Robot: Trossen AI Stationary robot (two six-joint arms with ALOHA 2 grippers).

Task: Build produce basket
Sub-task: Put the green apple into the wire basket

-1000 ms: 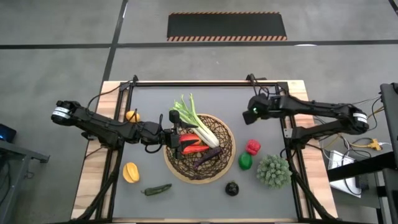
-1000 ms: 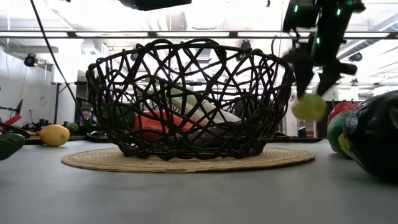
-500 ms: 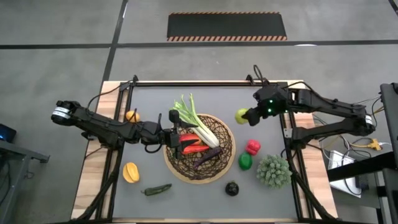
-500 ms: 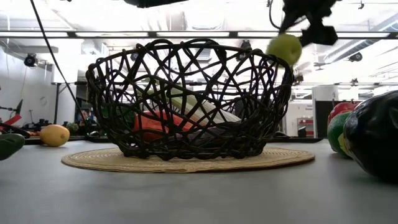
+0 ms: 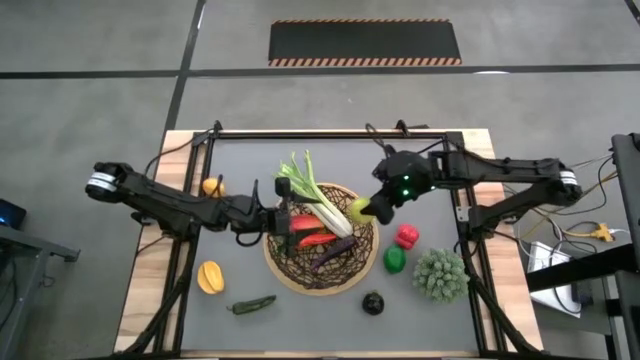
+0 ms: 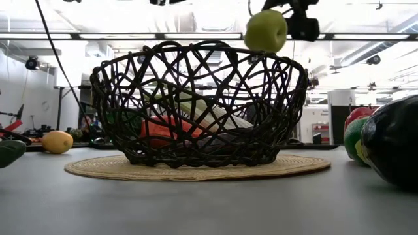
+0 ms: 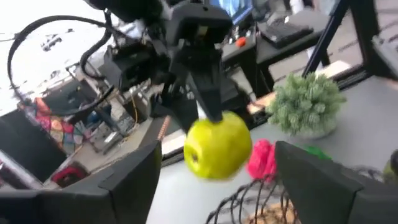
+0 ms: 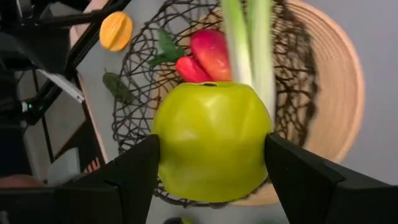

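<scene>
Your right claw (image 5: 376, 207) carries a yellow-green fruit (image 5: 361, 209) over the basket (image 5: 368, 247) rim; next, bring it to the left claw (image 5: 283, 222), which gapes above the basket, and release once that claw has closed on it.

A small green artificial plant (image 5: 440, 275) with spiky leaves stands on the grey table mat (image 5: 250, 160), near its right edge. The mat lies on a wooden tabletop (image 5: 140, 300). On the concrete floor beyond the table is a dark floor mat (image 5: 365, 42) with an orange-striped border.
</scene>
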